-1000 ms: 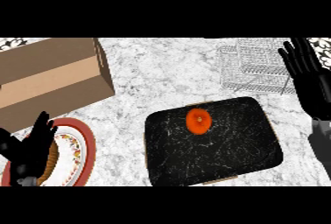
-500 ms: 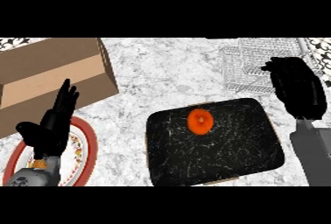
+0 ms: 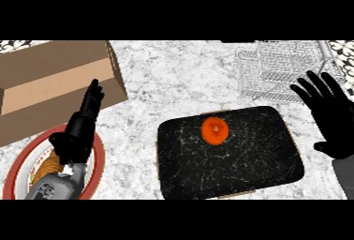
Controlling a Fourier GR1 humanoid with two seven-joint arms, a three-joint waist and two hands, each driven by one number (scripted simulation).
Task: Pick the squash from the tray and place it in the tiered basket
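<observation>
An orange squash (image 3: 215,130) lies on the black tray (image 3: 232,164) near its far edge, in the middle of the counter. The wire tiered basket (image 3: 280,70) stands at the far right. My right hand (image 3: 333,122) is open with fingers spread, just right of the tray and in front of the basket, apart from the squash. My left hand (image 3: 77,129) is open with straight fingers pointing away, over the plate at the left.
A brown cardboard box (image 3: 52,86) fills the far left. A red-rimmed plate (image 3: 21,171) with food on it lies at the near left, partly under my left forearm. Marble counter shows between box, tray and basket.
My right hand has shifted right and toward me, from over the basket's front to beside the tray, and its fingers have spread. My left hand has moved right over the plate.
</observation>
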